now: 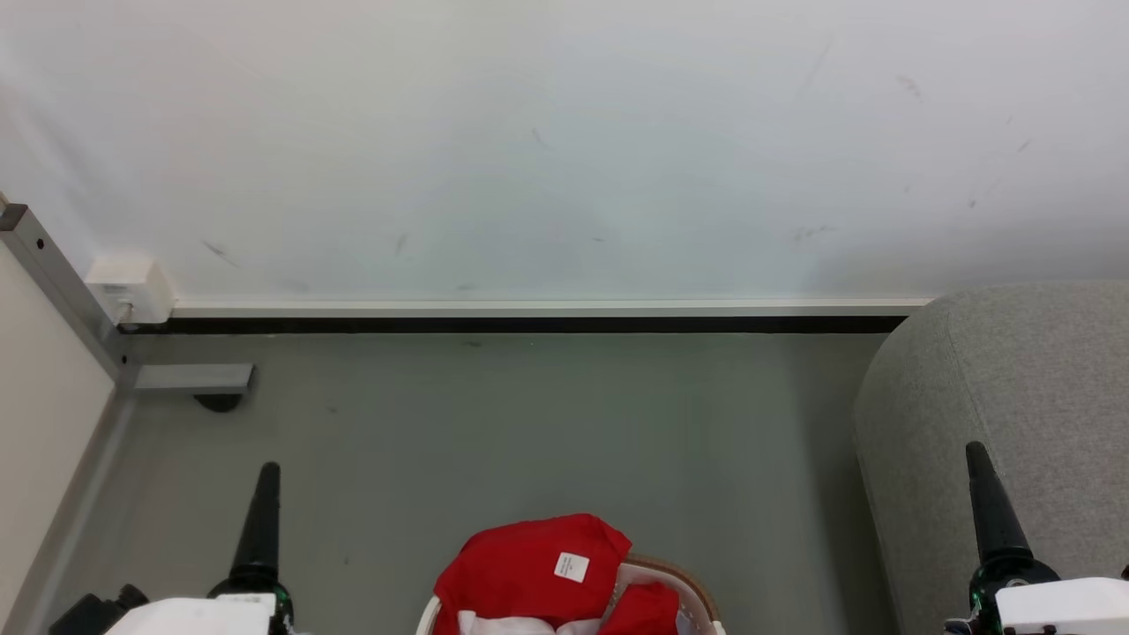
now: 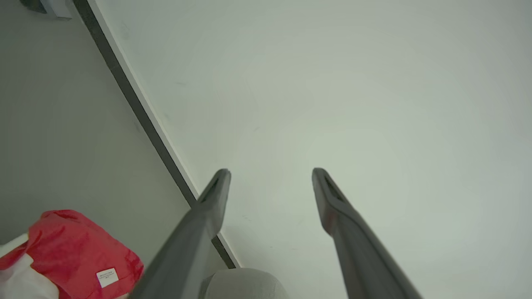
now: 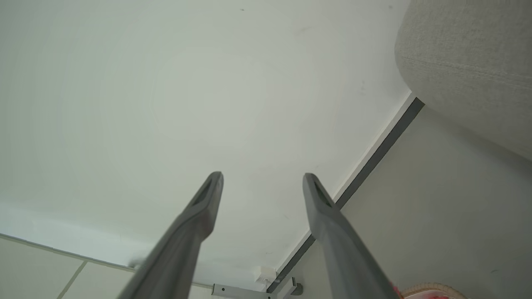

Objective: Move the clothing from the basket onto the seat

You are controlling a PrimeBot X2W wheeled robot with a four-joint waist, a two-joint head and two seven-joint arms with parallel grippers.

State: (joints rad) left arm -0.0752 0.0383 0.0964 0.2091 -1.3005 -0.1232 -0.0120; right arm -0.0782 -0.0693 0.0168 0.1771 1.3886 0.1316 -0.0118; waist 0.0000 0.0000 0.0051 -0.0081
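Left hand (image 2: 271,172) and right hand (image 3: 263,175), both spread and empty, flank the basket (image 1: 686,580), seemingly poised for its jersey (image 1: 520,564).

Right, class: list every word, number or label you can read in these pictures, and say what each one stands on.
White tag on the red jersey: a few lines of print, too small and blurred to read.
No other word, number, brand or sign can be read.
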